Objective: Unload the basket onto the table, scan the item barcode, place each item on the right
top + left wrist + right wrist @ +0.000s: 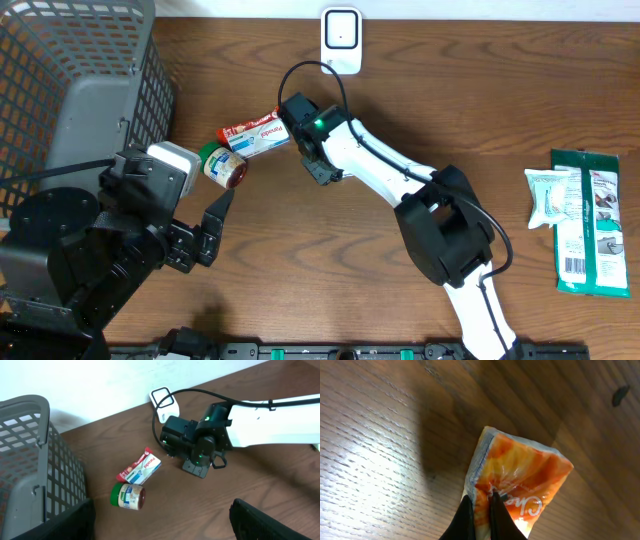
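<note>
Right fingers (460, 527) pinched together on the crimped end of orange packet (530, 470). Packet lies over wood-grain table (380, 435).

Arms: 2, the right arm (380, 165) white and the left arm (70, 240) black.
Claws: 2, the right claw (480, 505) and the left claw (210, 230).
Packet (262, 135): 1, at the right claw's tips.
Jar (225, 165): 1, green lid, near the right claw, between the two claws.
Basket (150, 60): 1, grey mesh, well apart from the right claw, near the left claw.
Scanner (341, 35): 1, white, near the right claw.
Flat packs: 2, a green pack (590, 250) and a white pouch (548, 200), touching each other, well apart from both claws.
Table (300, 290): 1, under both claws.
</note>
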Controlling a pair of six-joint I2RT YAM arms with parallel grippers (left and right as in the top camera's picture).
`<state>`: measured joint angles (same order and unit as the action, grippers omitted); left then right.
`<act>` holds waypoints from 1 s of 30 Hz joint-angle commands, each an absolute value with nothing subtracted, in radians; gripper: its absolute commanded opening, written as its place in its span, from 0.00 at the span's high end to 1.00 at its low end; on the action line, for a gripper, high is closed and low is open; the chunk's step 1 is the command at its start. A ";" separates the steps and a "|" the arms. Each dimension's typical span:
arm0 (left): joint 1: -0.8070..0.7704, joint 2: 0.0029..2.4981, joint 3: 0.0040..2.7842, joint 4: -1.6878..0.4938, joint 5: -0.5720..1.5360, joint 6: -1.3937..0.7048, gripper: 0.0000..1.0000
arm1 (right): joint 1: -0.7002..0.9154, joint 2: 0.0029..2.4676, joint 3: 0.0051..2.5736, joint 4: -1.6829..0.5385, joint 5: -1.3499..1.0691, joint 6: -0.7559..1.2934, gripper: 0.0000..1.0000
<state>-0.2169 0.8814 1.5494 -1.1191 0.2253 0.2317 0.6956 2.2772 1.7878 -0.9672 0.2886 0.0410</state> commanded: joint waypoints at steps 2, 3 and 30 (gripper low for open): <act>-0.215 0.881 1.555 -1.118 0.216 0.226 0.14 | 0.692 2.247 1.802 -1.018 0.572 0.031 0.99; -0.215 0.881 1.555 -1.118 0.216 0.226 0.14 | 0.693 2.226 1.802 -1.015 0.615 0.011 0.99; -0.215 0.881 1.555 -1.118 0.216 0.226 0.14 | 0.938 2.139 1.802 -0.338 1.338 -1.005 0.99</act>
<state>-0.2169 0.8814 1.5494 -1.1191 0.2253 0.2317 0.9119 2.1513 1.7897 -0.4057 1.2438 -0.8440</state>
